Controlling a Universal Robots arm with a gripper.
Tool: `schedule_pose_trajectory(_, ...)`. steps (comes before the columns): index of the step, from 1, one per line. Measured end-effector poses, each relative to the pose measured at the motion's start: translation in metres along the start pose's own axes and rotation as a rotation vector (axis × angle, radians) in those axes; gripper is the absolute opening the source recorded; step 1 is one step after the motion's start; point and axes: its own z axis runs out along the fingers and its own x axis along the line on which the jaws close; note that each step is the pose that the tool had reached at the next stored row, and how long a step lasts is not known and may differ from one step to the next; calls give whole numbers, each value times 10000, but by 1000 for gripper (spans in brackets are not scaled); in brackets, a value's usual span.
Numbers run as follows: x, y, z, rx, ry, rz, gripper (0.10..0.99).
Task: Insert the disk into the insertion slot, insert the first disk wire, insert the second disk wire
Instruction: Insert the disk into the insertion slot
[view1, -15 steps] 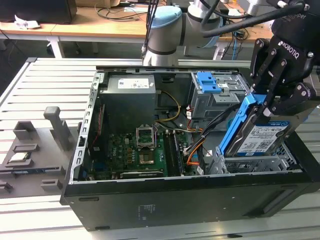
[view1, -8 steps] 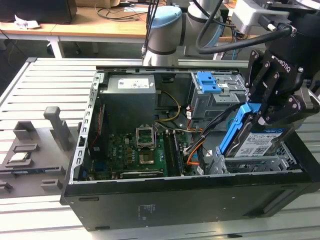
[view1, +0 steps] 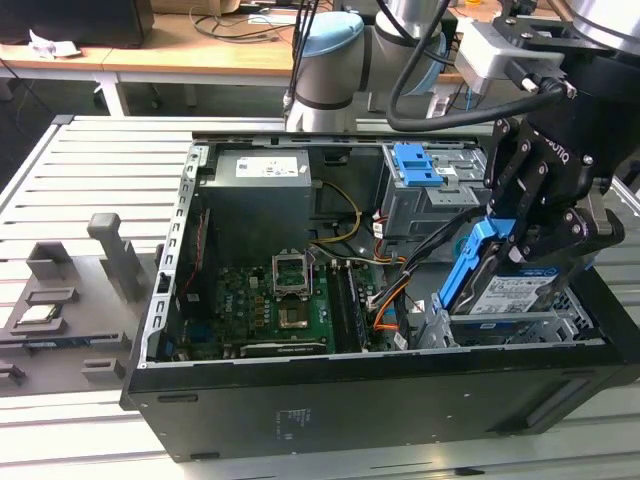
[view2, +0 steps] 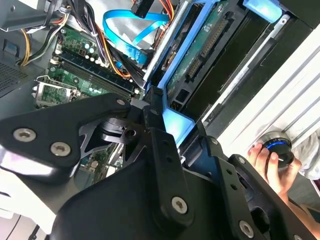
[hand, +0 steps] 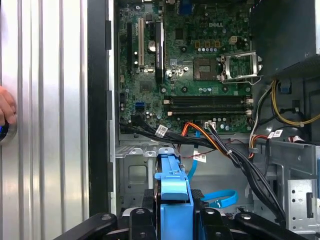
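Your gripper (view1: 530, 235) is clamped on the disk (view1: 508, 292), tilted at the mouth of the insertion slot (view1: 520, 323) (not yet seated), so a skewed push could jam its blue carrier (view1: 470, 262) on the cage rim or pinch nearby cables (hand: 218, 142).

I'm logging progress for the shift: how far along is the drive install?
Nothing looks finished. In hand: the gripper grips the disk, tilted over the insertion slot, not seated. Left: seating it and both wires; the blue cable and orange-black bundle lie loose in the case.
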Motion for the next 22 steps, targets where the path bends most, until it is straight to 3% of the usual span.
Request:
schedule_pose_trajectory(2,0,0,2,0,-1,0,380)
schedule_pose_trajectory(3,0,0,2,1,0,0,443)
schedule_pose_trajectory(8,0,0,4,0,0,0,431)
schedule_pose_trajectory(9,0,0,6,0,-2,1,298)
schedule_pose_trajectory(10,0,0,6,0,-2,0,298)
schedule_pose_trajectory(12,0,0,7,0,-2,1,180)
schedule_pose_trajectory(13,0,0,7,0,-2,1,180)
schedule_pose_trajectory(14,0,0,8,1,-2,0,122)
schedule_pose_trajectory(22,0,0,13,1,-2,0,106)
